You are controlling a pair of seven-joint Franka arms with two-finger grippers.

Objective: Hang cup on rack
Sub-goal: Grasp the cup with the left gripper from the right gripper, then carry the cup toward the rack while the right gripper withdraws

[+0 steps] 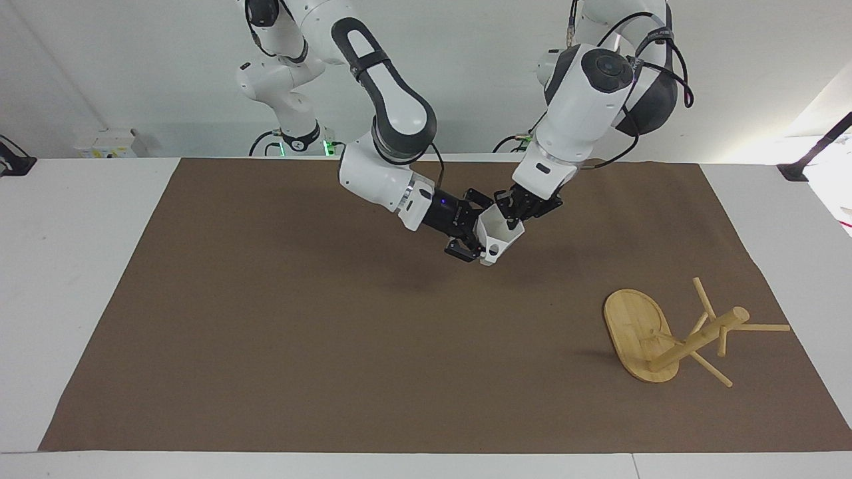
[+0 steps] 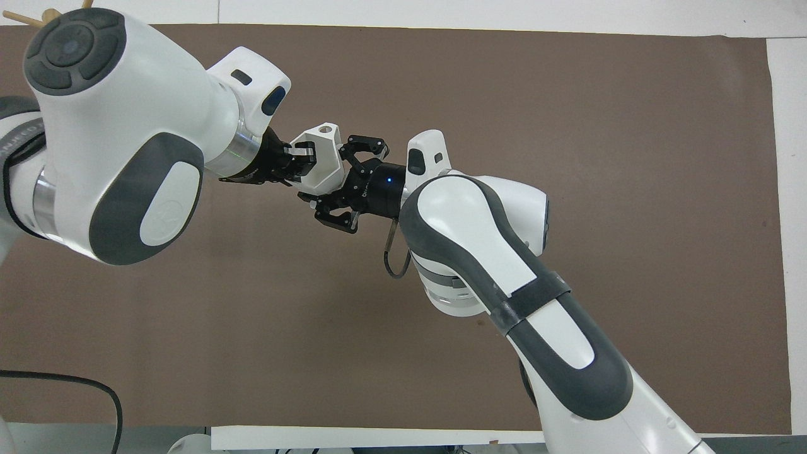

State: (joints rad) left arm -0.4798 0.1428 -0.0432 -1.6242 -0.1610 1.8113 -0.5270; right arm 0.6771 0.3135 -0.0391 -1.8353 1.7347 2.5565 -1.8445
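The white faceted cup (image 1: 499,234) is held in the air over the middle of the brown mat, tilted. My right gripper (image 1: 480,239) grips the cup's base end. My left gripper (image 1: 511,211) has closed on the cup's rim, one finger inside the mouth. The overhead view shows the cup (image 2: 323,169) between the left gripper (image 2: 301,156) and the right gripper (image 2: 331,183). The bamboo rack (image 1: 636,332) stands upright on its base near the left arm's end of the table, farther from the robots than the cup.
A brown mat (image 1: 319,332) covers most of the white table (image 1: 80,266). In the overhead view the left arm hides the rack except for peg tips (image 2: 38,16) at the edge. A black cable (image 2: 75,391) lies near the left arm's base.
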